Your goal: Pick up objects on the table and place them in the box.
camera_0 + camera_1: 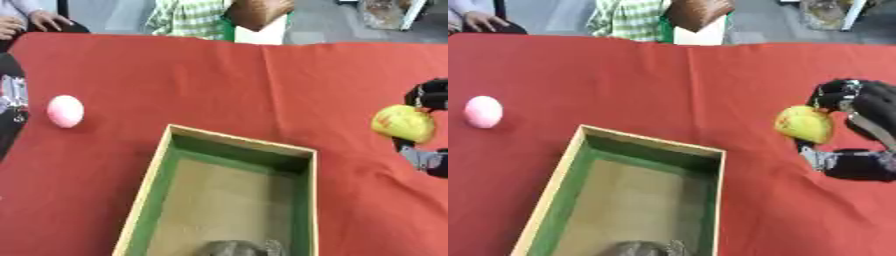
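Observation:
My right hand (859, 125) is at the right side of the red table, its fingers and thumb curled round a yellow round object (805, 123) with a reddish mark. The object sits to the right of the box, held above the cloth as far as I can tell. A pink egg-shaped ball (66, 111) lies on the cloth at the far left. The wooden box (166, 165) with green inner walls stands in the lower middle; a grey crumpled thing (238, 247) lies at its near end. Part of my left arm (12, 100) shows at the left edge; its hand is hidden.
The red cloth (219, 80) covers the whole table and has a crease down the middle. People sit behind the far edge; a person's hand (48, 20) rests at the back left corner.

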